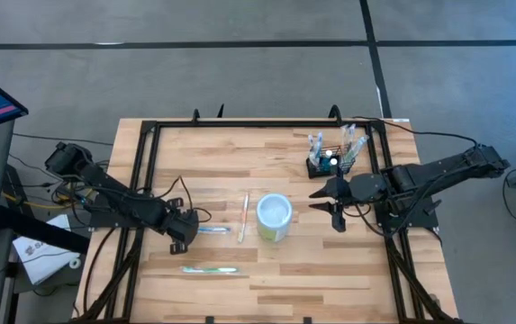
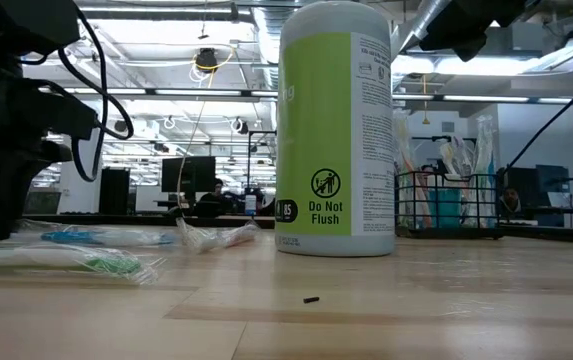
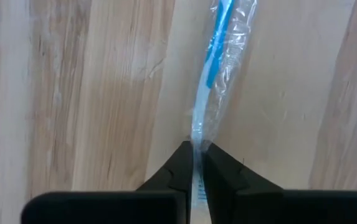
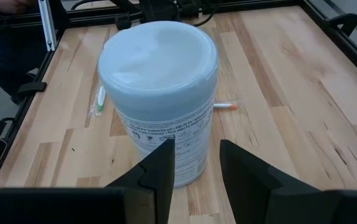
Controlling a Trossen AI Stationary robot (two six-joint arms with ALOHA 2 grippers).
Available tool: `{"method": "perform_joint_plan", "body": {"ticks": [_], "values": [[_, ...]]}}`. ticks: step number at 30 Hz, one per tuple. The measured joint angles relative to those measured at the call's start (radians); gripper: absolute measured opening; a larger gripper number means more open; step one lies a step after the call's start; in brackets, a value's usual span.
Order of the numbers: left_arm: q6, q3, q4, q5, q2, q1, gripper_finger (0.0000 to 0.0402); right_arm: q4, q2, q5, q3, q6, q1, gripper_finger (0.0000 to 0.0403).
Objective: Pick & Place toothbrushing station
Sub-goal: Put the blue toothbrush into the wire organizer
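now left pincer (image 3: 194,163) seemingly pinches blue wrapped toothbrush (image 3: 217,46) on table (image 3: 72,93).

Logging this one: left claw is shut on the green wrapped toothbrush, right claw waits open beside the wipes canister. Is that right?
Not quite. The left claw is shut on the blue wrapped toothbrush, as the left wrist view shows; the green wrapped toothbrush lies apart, untouched, nearer the table's front edge in the high view. The rest holds: the right claw waits open beside the wipes canister.
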Motion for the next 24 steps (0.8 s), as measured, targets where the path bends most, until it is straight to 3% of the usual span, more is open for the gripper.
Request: {"method": "perform_joint_plan", "body": {"ticks": [14, 24], "values": [[-0.087, 0.101, -0.035, 0.115, 0.001, 0.0, 0.0007, 0.0, 0.0, 0.002, 0.0, 0.0, 0.0, 0.0118], [-0.16, 0.184, -0.15, 0.122, 0.0, 0.0, 0.0007, 0.001, 0.0, 0.003, 0.0, 0.0, 0.0, 0.0118]]}}
